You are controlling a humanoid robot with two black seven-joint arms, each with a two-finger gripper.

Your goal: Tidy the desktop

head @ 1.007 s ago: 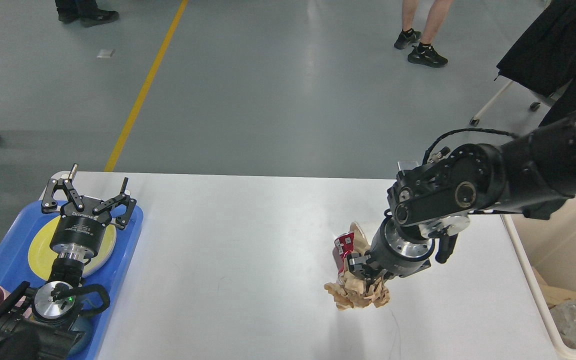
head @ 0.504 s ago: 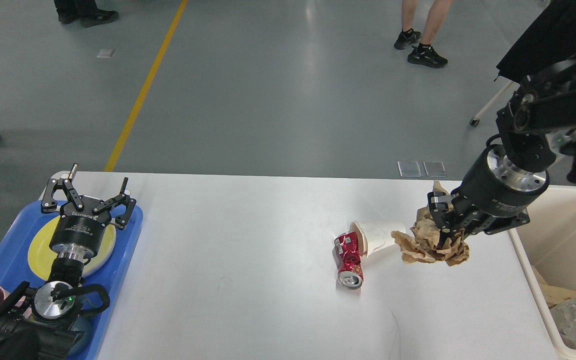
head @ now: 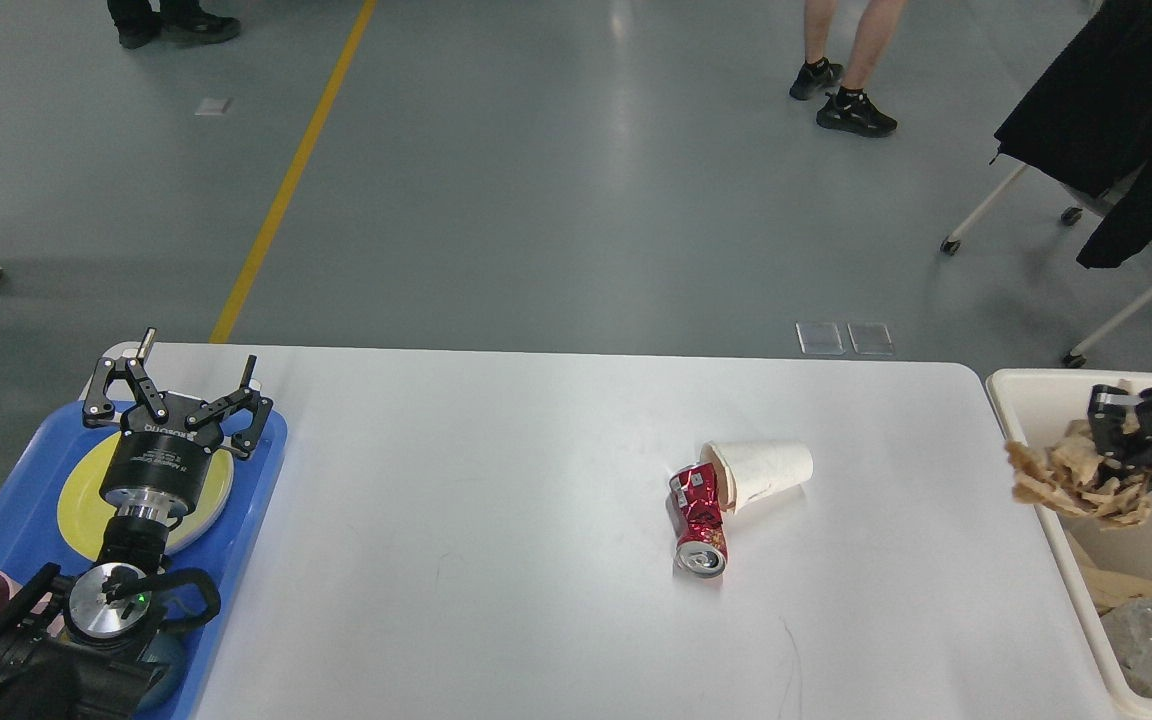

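Right gripper [head: 1126, 445] has swung from mid-desktop [head: 496, 520] to over the cream bin [head: 1046, 385], clamped on crumpled brown paper [head: 1071, 478]. Crushed red can [head: 698, 520] and paper cup [head: 761, 472] remain. Left gripper [head: 174, 383] spread wide above the blue tray [head: 16, 510].

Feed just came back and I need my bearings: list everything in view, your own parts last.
desktop: 1, white, centre
crushed can: 1, red, lying mid-desktop, touching the cup
paper cup: 1, white, on its side beside the can
crumpled paper: 1, brown, held over the bin's left rim
bin: 1, cream, right of desktop, holding trash
tray: 1, blue, left edge
plate: 1, yellow, on tray
left gripper: black, open, above tray
right gripper: black, shut on the paper
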